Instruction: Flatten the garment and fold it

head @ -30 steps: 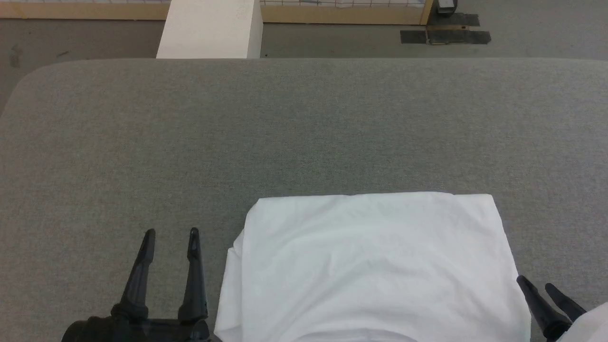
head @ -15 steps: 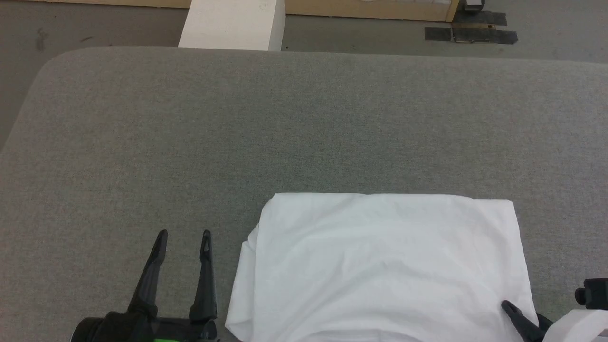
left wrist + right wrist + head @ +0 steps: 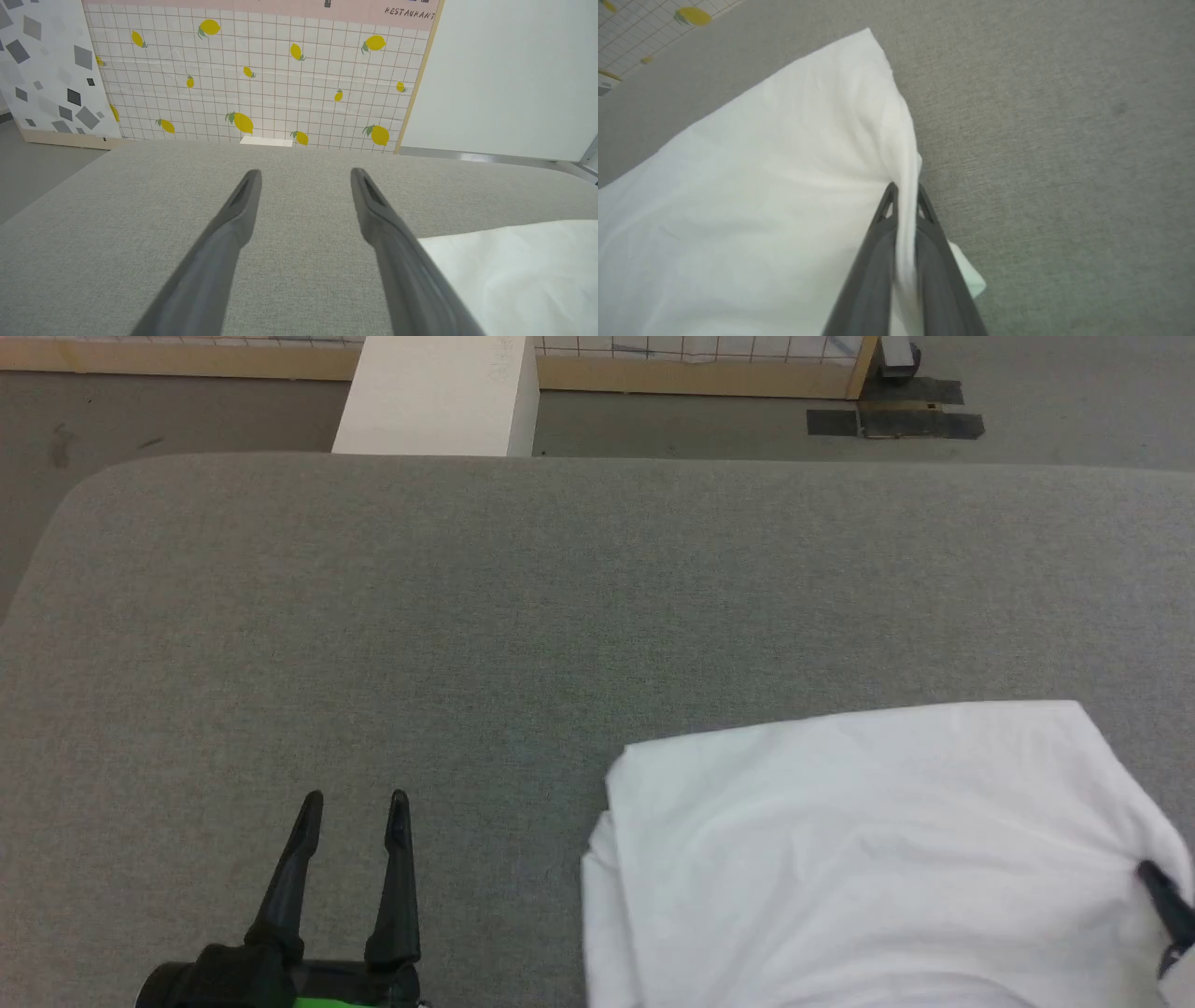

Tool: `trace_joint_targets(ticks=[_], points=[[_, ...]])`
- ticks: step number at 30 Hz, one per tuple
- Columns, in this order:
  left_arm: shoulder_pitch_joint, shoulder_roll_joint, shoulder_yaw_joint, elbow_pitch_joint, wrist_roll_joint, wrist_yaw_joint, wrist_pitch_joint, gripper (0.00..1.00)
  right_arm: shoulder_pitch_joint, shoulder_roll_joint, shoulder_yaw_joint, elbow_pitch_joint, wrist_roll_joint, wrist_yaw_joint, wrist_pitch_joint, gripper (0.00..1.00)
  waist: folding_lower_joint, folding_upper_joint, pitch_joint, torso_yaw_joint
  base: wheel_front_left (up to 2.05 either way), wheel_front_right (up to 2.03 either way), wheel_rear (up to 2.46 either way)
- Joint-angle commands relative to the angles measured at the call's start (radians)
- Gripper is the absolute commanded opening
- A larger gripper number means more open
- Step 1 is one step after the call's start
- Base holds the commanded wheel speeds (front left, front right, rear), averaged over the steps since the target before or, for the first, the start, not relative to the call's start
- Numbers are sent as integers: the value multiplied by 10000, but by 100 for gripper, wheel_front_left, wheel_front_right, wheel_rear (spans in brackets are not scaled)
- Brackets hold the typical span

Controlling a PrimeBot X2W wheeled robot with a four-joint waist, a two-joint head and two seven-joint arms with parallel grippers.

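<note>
Folded white shirt point(image 3: 868, 859) lying near-right on grey padded table point(image 3: 420, 616). Right gripper point(image 3: 903, 190) pinching shirt's right edge, cloth bunching between fingers. Left gripper point(image 3: 355, 798) hovering spread and empty, left of shirt. Risk: one-sided pull dragging, skewing fold; thin cloth slipping out.

You have a wide grey fabric-covered table top point(image 3: 448, 616) with rounded far corners in front of you. Just behind its far edge a plain white rectangular box point(image 3: 439, 397) stands on the dull grey floor point(image 3: 187, 411). Further right you can see strips of black tape point(image 3: 896, 423) stuck to that floor. Behind stands a white grid-patterned panel printed with yellow lemons point(image 3: 261, 84), with a pink band lettered "RESTAURANT" along its top. A white panel scattered with grey squares point(image 3: 42, 70) stands to its left, and a plain pale panel point(image 3: 509, 74) to its right.
</note>
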Motion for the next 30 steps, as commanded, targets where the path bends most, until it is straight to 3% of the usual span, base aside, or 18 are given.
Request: trace_joint_targets(ticks=[1, 5, 9, 13, 19, 25, 30], points=[[-137, 36, 5, 10, -73, 28, 22, 100, -160, -179, -324, 66, -93, -17, -80, 0, 0, 0, -32, -68, 0, 0, 0], [-142, 38, -4, 32, -116, 36, 26, 100, -96, -435, -900, -61, -226, -17, 13, 0, 0, 0, -2, -169, 0, 0, 0], [-186, 5, -51, 115, -182, 14, 26, 100, 7, -440, -547, -830, -132, -17, 440, 0, 0, 0, 46, -284, 0, 0, 0], [-314, -99, -155, 280, -254, -28, -3, 100, 213, -187, 1192, -2618, 356, -17, 1340, 0, 0, 0, 77, -346, 0, 0, 0], [-448, -174, -226, 409, -336, -99, -40, 100, 310, 89, 2846, -3992, 535, -17, 2217, 0, 0, 0, 145, -140, 0, 0, 0], [-496, -254, -239, 501, -426, -146, -91, 100, 115, 101, 4452, -4369, 552, -17, 2568, 0, 0, 0, 227, 171, 0, 0, 0], [-550, -324, -307, 617, -463, -213, -126, 100, -169, 246, 5697, -3993, 500, -17, 2564, 0, 0, 0, 252, 404, 0, 0, 0]])
